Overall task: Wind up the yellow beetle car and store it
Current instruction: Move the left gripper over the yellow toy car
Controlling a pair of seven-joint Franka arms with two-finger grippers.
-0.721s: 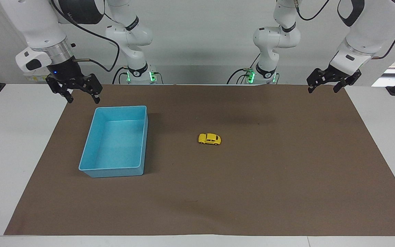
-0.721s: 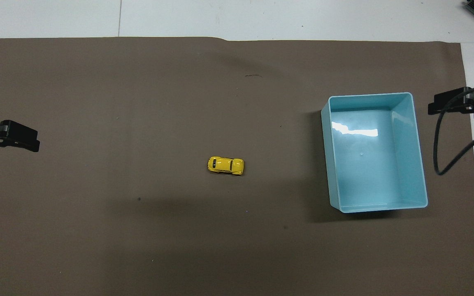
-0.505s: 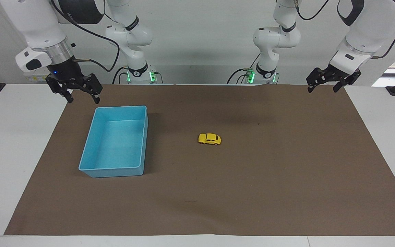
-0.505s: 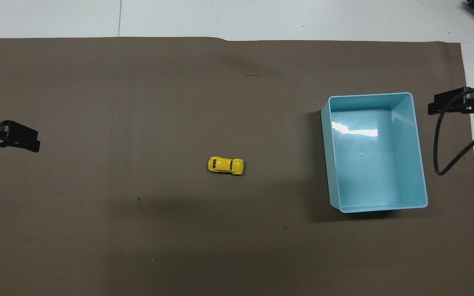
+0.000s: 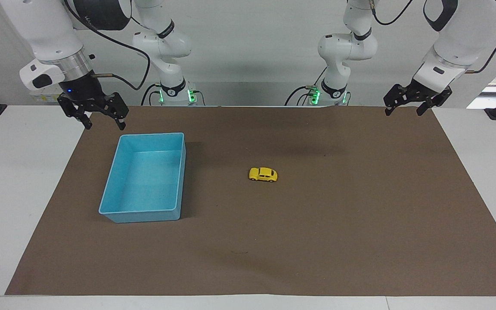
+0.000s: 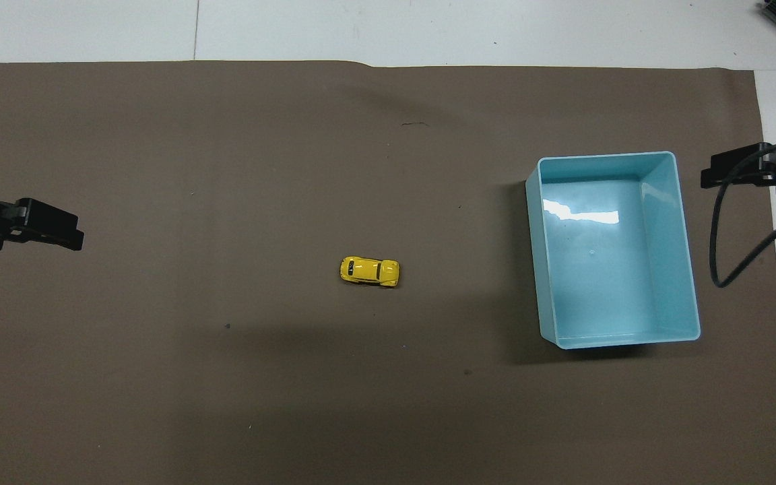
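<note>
The yellow beetle car (image 5: 263,174) (image 6: 370,271) stands on its wheels near the middle of the brown mat, untouched. My left gripper (image 5: 404,112) (image 6: 51,229) hangs open and empty over the middle of the mat's edge at the left arm's end, well apart from the car. Over the mat's edge at the right arm's end, my right gripper (image 5: 105,125) (image 6: 731,172) is also open and empty. It hovers beside the blue bin's outer side, toward the corner farther from the robots.
An empty blue bin (image 5: 109,189) (image 6: 691,269) sits on the brown mat (image 5: 338,241) toward the right arm's end. A black cable (image 6: 721,229) droops from the right arm beside the bin. White tabletop borders the mat.
My left gripper has drifted a little inward over the mat, toward the car. The car, the bin and the right arm have not moved.
</note>
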